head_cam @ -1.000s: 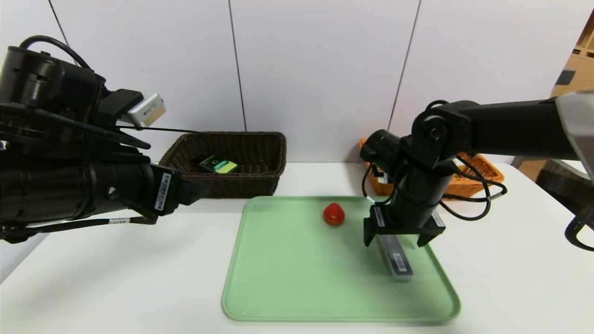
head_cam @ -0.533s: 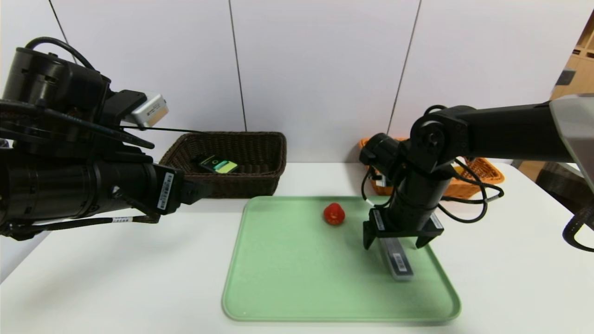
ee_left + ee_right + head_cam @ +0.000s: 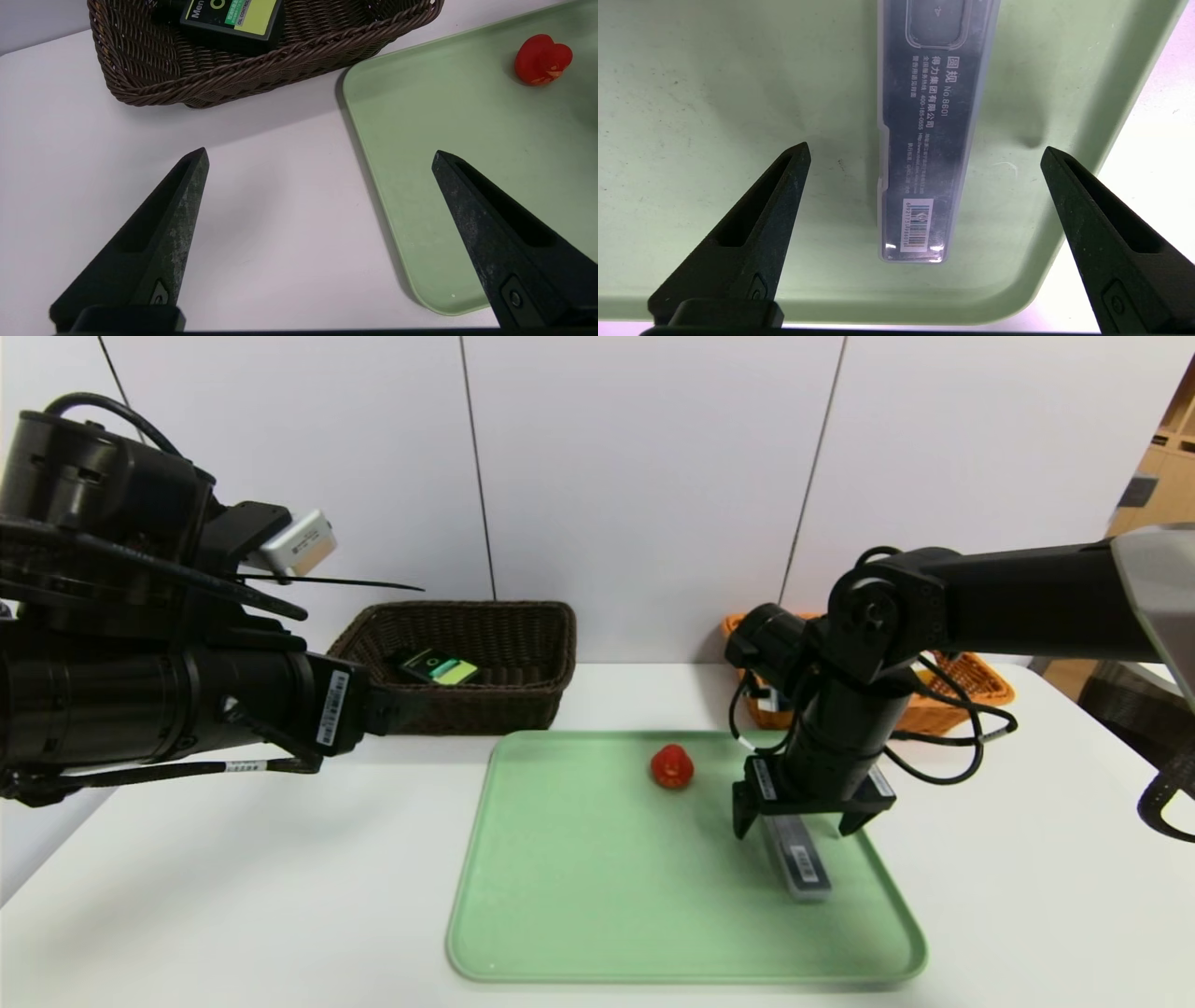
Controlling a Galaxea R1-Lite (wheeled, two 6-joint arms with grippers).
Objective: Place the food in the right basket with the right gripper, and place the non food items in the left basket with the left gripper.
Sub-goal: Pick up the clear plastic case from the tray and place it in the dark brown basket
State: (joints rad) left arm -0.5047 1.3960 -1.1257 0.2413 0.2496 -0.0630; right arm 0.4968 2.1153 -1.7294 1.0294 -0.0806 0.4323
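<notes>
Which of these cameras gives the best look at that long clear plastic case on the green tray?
The right wrist view: the clear case lies directly below the open right pincer, its label and barcode readable. The head view shows it small, partly behind that pincer. The left wrist view misses it.

Red toy duck and clear case (image 3: 797, 855) lie on tray (image 3: 579, 905).

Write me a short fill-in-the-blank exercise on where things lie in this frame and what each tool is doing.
1. The red toy duck lies on the ____ tray.
2. The right tool hangs open, pointing down over the long ____ case on the tray.
3. The dark box with the green label lies inside the ____ basket.
4. The left tool is open above bare table and holds ____.

Missing words: green; clear plastic; brown; nothing
</notes>
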